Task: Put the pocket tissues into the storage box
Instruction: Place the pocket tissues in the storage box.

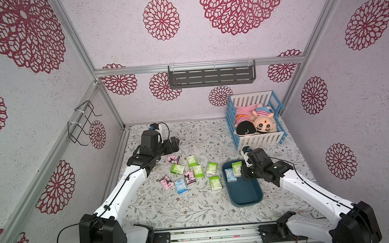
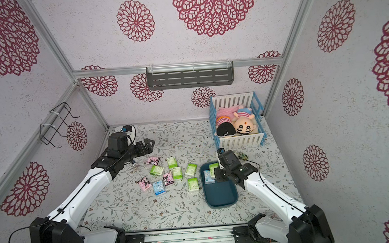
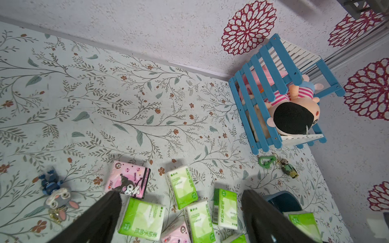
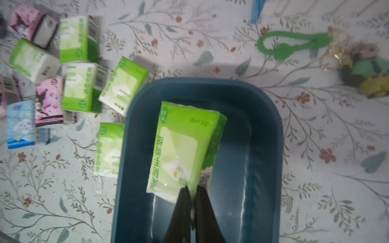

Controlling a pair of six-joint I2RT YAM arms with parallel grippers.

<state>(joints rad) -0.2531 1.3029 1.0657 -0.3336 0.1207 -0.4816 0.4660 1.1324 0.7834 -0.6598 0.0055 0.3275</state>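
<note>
Right gripper [image 4: 192, 190], pack [image 4: 181, 147] lengthwise along box [image 4: 263, 126]

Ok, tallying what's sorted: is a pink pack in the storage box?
No, only a light blue pack and a green pack show within the storage box; the pink packs lie outside it.

I work in a staged test booth dressed up as a child's room. An aluminium frame [image 1: 138, 70] holds wallpaper panels [image 1: 195, 47] with red flowers, and my left arm [image 1: 121, 190] and right arm [image 1: 310, 186] stand on a metal rail [image 1: 215, 236]. A toy crib [image 1: 260, 139] of plush dolls [image 1: 263, 124] sits on the leaf-patterned bench [image 1: 183, 205].
</note>
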